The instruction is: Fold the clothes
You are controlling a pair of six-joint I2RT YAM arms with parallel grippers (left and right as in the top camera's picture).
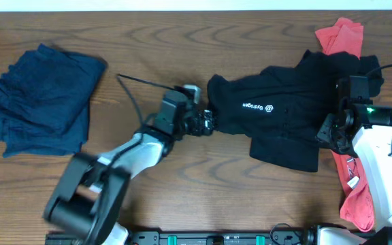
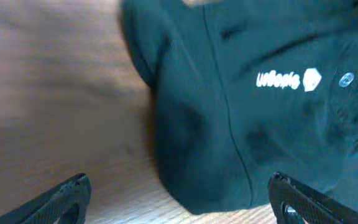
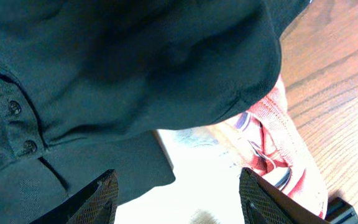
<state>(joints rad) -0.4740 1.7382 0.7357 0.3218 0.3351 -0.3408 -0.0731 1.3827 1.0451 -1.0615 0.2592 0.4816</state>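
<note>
Overhead, a folded stack of navy clothes [image 1: 43,102] lies at the left of the wooden table [image 1: 182,47], well apart from the left gripper [image 1: 208,122], which sits at the left edge of the crumpled black polo shirt [image 1: 278,112] lying centre-right with its white logo up. The left wrist view shows its fingers [image 2: 67,199] spread wide and holding nothing, the shirt's rounded edge just ahead of them. Further right, the right gripper [image 1: 331,129] is at the shirt's right side, where a red garment [image 1: 339,34] pokes out from under it, and the right wrist view shows those fingers [image 3: 101,199] parted too, holding nothing, above black cloth and red.
</note>
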